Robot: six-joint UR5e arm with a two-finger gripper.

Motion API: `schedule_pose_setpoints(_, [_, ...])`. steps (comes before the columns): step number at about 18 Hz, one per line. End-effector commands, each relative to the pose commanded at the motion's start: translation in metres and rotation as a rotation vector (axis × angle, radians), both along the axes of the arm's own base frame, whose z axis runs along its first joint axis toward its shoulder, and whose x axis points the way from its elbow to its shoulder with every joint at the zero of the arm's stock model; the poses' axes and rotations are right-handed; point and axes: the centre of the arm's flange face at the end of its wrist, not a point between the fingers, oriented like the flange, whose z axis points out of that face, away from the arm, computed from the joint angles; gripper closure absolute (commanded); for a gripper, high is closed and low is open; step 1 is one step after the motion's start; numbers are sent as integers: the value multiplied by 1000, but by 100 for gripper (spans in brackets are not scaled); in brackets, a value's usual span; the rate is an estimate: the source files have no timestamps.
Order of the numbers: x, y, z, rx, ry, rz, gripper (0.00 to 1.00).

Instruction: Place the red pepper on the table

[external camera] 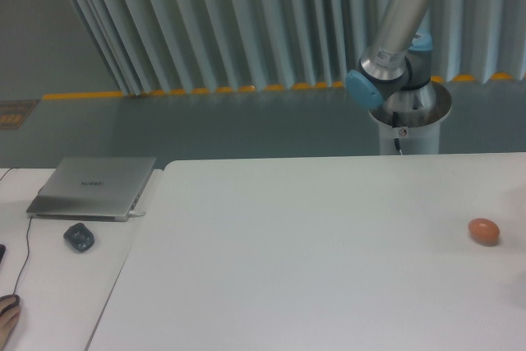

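We saw only the lower part of the arm (400, 34); its upper links ran off the top edge, so the gripper was out of view. The table (312, 285) was cut by the right and bottom edges. At the bottom-left corner a hand (6, 318) was cropped, and the desk (49, 285) beneath it too.
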Motion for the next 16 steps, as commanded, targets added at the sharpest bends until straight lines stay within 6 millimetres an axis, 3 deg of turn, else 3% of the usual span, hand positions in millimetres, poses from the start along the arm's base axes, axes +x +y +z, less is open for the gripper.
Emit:
schedule_pose_setpoints(1, [0, 0, 2, -1, 1, 2, 75])
schedule_pose_setpoints(2, [2, 1, 3, -2, 2, 5, 84])
schedule_pose_setpoints(4, [2, 0, 9, -3, 10, 5, 87])
schedule_pose_setpoints(10, [8, 2, 26, -5, 22, 1, 87])
schedule_pose_setpoints(13, [24, 5, 44, -10, -4, -7, 87])
schedule_pose_setpoints(16, [51, 25, 73, -9, -22, -7, 87])
